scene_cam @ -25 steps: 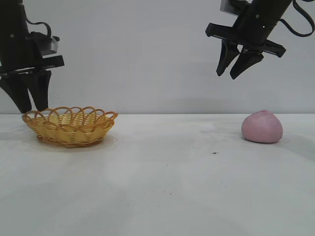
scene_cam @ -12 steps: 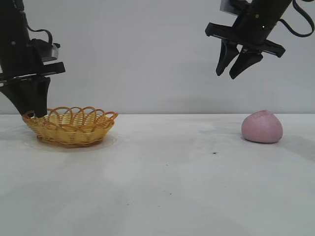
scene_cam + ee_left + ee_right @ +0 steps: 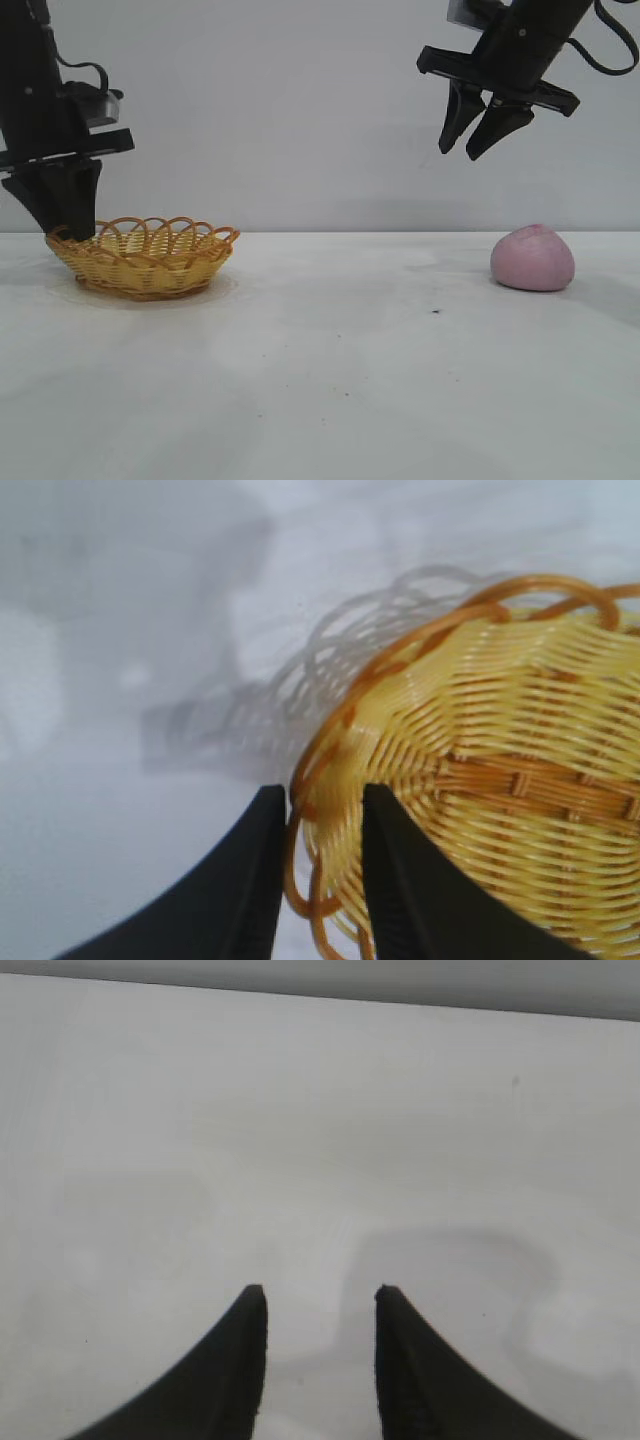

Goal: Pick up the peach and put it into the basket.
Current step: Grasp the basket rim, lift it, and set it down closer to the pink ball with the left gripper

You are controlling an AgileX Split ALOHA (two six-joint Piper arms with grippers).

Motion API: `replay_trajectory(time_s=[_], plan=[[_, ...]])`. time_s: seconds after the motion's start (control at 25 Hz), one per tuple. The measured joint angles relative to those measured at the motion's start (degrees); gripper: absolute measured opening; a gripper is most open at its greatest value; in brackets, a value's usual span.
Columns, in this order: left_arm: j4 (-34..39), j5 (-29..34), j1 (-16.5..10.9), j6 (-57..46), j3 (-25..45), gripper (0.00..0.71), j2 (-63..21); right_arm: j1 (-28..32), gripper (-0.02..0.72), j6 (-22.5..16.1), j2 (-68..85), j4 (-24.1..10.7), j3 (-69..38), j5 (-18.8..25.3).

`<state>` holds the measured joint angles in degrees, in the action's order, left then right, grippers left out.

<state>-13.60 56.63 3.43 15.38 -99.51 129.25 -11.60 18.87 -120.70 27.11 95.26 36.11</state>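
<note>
The pale pink peach [image 3: 532, 259] rests on the white table at the right. The yellow wicker basket [image 3: 145, 258] with its orange-brown looped rim sits at the left. My left gripper [image 3: 66, 230] is down at the basket's left rim. In the left wrist view its jaws [image 3: 325, 792] stand on either side of the rim of the basket [image 3: 500, 780], narrowed onto it. My right gripper [image 3: 460, 153] hangs open and empty high above the table, up and to the left of the peach. The right wrist view shows only its open gripper [image 3: 320, 1290] over bare table; the peach is out of that view.
The white table [image 3: 330, 360] stretches between basket and peach, with a small dark speck [image 3: 436, 311] near the middle right. A plain grey wall stands behind.
My left gripper has sunk lower onto the basket's left rim and its fingers have drawn together around it. The right gripper, the peach and the basket have stayed put.
</note>
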Motion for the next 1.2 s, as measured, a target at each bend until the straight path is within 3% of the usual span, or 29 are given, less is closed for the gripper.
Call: replay_trajectory(time_s=[0.28,0.32,0.88,1.2], plan=[[-1.95,0.57,0.00,-1.68,-0.08,0.071,0.00,0.00,0.223,0.00,0.00,0.13,0.00,-0.11],[-2.70,0.81,0.00,-1.81,-0.08,0.000,0.00,0.00,0.223,0.00,0.00,0.13,0.00,-0.21],[-9.76,0.57,0.00,-13.11,-0.08,0.000,-2.03,0.00,0.223,0.00,0.00,0.85,0.00,-0.21],[-9.98,-3.28,5.06,-19.99,-0.08,0.000,-2.37,0.00,0.223,0.00,0.00,1.56,0.00,-0.21]])
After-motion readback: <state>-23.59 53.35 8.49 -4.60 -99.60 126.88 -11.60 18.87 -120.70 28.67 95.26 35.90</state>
